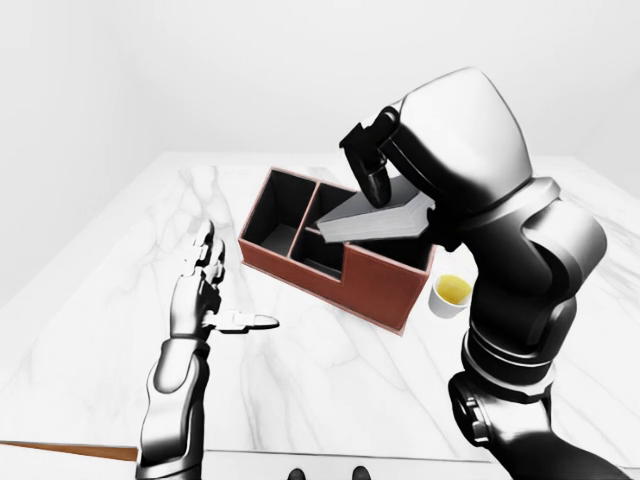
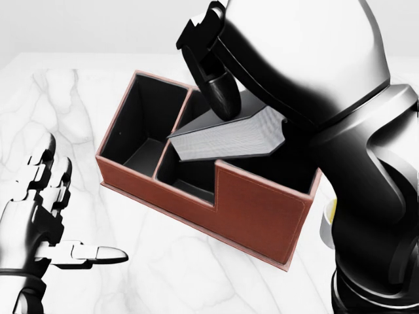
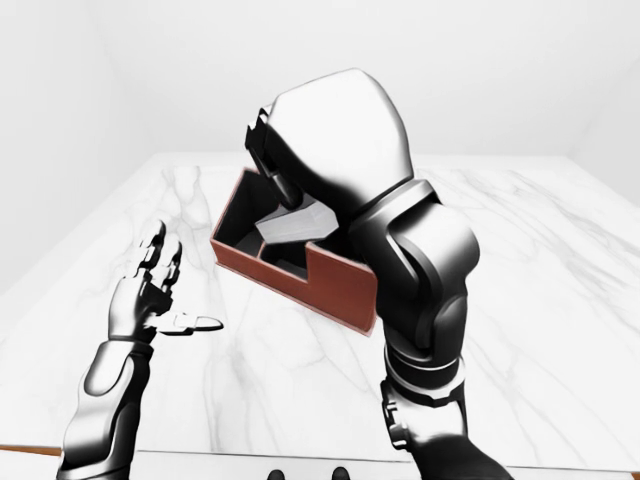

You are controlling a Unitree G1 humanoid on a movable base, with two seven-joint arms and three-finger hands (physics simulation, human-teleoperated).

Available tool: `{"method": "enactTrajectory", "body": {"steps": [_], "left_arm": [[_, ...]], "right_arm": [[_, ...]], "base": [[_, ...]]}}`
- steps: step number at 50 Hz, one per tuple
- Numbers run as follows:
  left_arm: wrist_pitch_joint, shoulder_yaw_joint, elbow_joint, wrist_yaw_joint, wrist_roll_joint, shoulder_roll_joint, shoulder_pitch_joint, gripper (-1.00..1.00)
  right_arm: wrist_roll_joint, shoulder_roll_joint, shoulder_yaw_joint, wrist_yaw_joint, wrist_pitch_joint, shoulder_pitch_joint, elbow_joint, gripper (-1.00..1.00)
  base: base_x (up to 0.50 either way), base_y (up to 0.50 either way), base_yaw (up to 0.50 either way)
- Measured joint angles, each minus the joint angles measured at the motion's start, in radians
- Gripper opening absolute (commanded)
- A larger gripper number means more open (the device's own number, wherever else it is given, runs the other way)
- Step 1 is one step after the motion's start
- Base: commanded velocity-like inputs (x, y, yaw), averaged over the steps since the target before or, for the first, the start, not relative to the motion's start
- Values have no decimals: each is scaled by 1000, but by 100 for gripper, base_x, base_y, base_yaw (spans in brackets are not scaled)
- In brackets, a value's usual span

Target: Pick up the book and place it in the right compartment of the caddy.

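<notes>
Left-eye view: right hand [image 1: 372, 165] clamped on the book [image 1: 378, 222], dark fingers over its upper cover; book held tilted above the caddy [image 1: 375, 290], over the middle/right compartments, page edges toward the camera, long axis running lower-left to upper-right; left hand [image 1: 205, 285] off to the left above the marble table [image 1: 120, 300], fingers spread, thumb out, holding nothing; small white cup [image 1: 450, 294] with yellow contents just right of the caddy.

Head view: book's lower-left corner dips toward the divider between compartments, upper-right end hidden behind the right forearm; can't tell whether it touches the caddy.

Right-eye view: right arm covers most of the caddy's right side; a good part of the book's page edges shows.
</notes>
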Motion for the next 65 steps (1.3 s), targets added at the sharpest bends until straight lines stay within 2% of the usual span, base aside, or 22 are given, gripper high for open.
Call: {"method": "enactTrajectory", "body": {"steps": [11, 28, 43, 51, 65], "left_arm": [[0, 10, -75, -15, -11, -4, 16, 100], [0, 19, -104, -24, -24, 1, 2, 100], [0, 50, -178, -23, -50, 11, 2, 100], [0, 66, -226, -27, -58, 12, 13, 100], [0, 77, -243, -34, -57, 7, 22, 100]], "right_arm": [[-25, -71, -29, 15, 63, -139, 205, -100], [-57, -151, -39, 15, 119, -372, 659, -100], [-109, -176, -17, -24, 122, -536, 1102, -100], [-129, -177, -5, -96, 116, -605, 1289, -100], [-161, -164, 22, -277, 83, -650, 1549, -100]], "base": [[0, 0, 0], [0, 0, 0], [0, 0, 0], [0, 0, 0], [0, 0, 0]]}}
